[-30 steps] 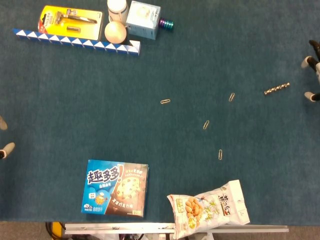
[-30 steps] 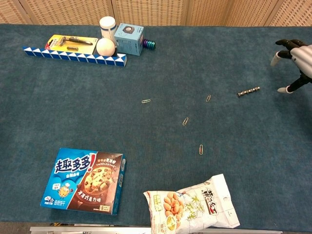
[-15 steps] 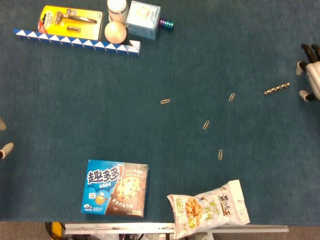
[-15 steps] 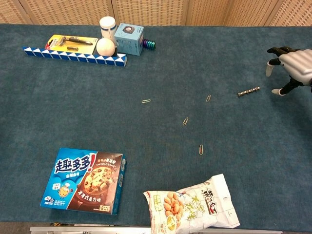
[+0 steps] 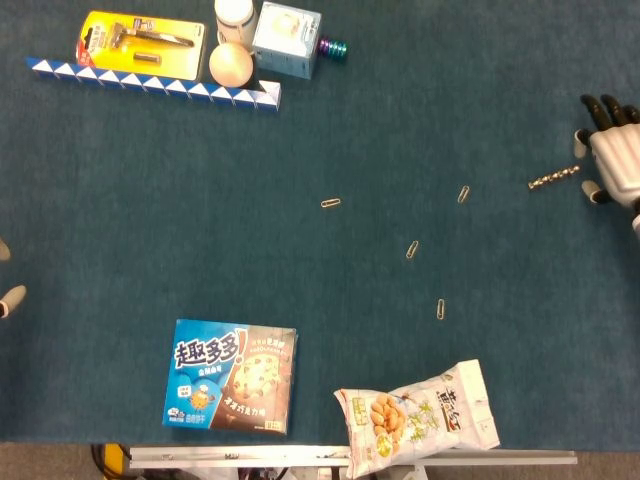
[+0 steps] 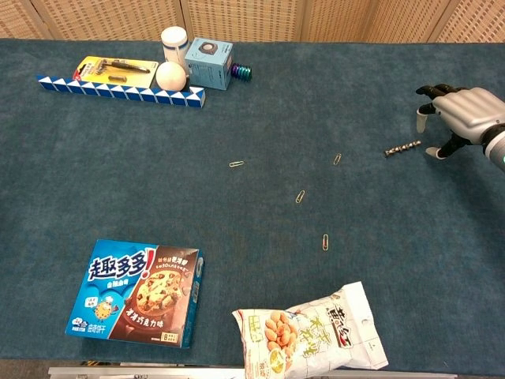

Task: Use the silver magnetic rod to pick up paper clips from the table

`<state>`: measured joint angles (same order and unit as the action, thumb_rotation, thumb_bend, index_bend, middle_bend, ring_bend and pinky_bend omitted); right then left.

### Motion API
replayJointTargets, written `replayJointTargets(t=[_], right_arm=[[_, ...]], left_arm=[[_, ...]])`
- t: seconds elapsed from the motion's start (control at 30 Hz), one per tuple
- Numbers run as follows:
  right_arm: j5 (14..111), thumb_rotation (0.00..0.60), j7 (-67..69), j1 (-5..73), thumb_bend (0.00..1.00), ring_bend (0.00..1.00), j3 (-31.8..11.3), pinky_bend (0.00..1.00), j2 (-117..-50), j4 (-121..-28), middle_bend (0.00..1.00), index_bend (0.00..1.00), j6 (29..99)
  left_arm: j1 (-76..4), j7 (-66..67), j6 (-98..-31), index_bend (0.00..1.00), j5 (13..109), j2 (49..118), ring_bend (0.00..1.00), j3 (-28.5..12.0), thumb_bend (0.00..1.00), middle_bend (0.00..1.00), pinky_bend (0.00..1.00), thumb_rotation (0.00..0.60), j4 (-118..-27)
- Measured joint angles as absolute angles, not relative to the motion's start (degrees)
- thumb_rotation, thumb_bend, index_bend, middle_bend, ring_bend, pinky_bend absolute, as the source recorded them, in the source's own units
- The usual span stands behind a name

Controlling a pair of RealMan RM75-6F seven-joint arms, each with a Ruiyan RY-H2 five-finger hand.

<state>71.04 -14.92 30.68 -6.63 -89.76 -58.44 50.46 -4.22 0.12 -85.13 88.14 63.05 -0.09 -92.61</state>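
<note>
The silver magnetic rod [image 5: 553, 178] [image 6: 402, 148] lies flat on the blue cloth at the right. Just right of it is my right hand [image 5: 610, 152] [image 6: 458, 113], down at the table top, empty, fingers spread and curved down over the rod's right end. Whether it touches the rod cannot be told. Several paper clips lie left of the rod: one [image 5: 463, 194] [image 6: 338, 159] nearest it, another [image 5: 412, 249] [image 6: 300, 197] lower, a third [image 5: 440, 308] [image 6: 324, 242] toward the front, and one [image 5: 330, 203] [image 6: 236, 164] further left. Only fingertips [image 5: 10, 298] of my left hand show at the left edge of the head view.
A blue cookie box [image 5: 230, 375] and a snack bag [image 5: 420, 415] lie near the front edge. At the back left are a blue-white zigzag strip [image 5: 150, 83], a yellow razor pack [image 5: 140, 42], a white ball [image 5: 230, 64], a white bottle [image 6: 174, 41] and a pale blue box [image 5: 286, 38].
My right hand has moved left from the table's right edge, closing in on the rod's right end. The rod and clips have stayed put.
</note>
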Motion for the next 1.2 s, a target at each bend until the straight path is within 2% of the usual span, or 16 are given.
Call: replayJointTargets(t=[0.13,1.2], right_arm=[[70.58,0.6,-15.3,31.04,0.25,0.0,-6.69,0.16,-90.17,-58.13,0.06,0.47,49.85],[68.66,0.6,-18.55,32.54,0.26,0.0,-6.71,0.16,-93.2,-55.32,0.06,0.52,48.95]], left_arm=[[-4.19,0.02,-85.09,0.52,88.13,62.91,0.31,-0.05,0.03,0.42,0.46,0.6,-92.7],[-3.74,-0.57,-85.55,0.52,88.08,62.39,0.31,-0.08,0.03,0.42,0.46,0.6,-93.05]])
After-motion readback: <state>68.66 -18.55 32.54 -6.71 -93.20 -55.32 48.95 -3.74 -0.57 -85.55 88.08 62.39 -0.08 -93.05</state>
